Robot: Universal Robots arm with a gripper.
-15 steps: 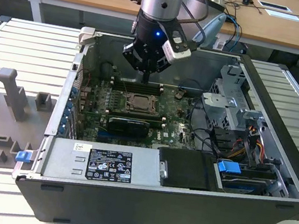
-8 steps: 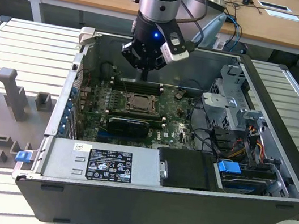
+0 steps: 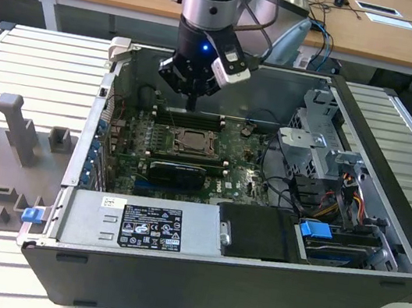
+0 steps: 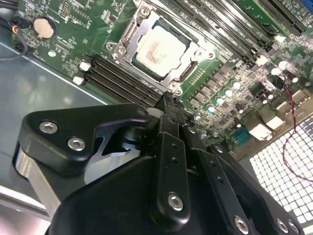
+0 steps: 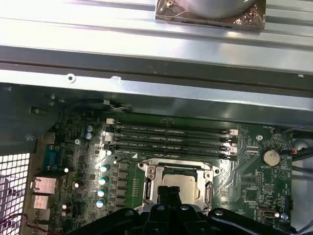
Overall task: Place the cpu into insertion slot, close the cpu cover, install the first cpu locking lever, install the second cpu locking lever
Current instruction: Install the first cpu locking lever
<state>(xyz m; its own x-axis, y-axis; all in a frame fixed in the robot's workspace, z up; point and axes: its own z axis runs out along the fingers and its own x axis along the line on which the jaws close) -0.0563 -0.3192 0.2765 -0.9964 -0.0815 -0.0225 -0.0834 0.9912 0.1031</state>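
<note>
One cpu point(image 4: 160, 50) in the insertion slot point(image 4: 122, 34), cpu cover point(image 4: 191, 58) down.
In your first wrist view, fingertips point(image 5: 166, 196) hide part of it; gripper point(image 3: 191, 102) points straight down beside the slot, pinched together, empty.

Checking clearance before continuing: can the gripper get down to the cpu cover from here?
Probably yes: the gripper hangs close above the cpu cover in the open case, with nothing between them; the neighbouring memory slots lie low.

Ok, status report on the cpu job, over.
Gripper shut, empty, just above insertion slot edge. Cpu seated inside, cpu cover down. Memory slots alongside, clear.
</note>
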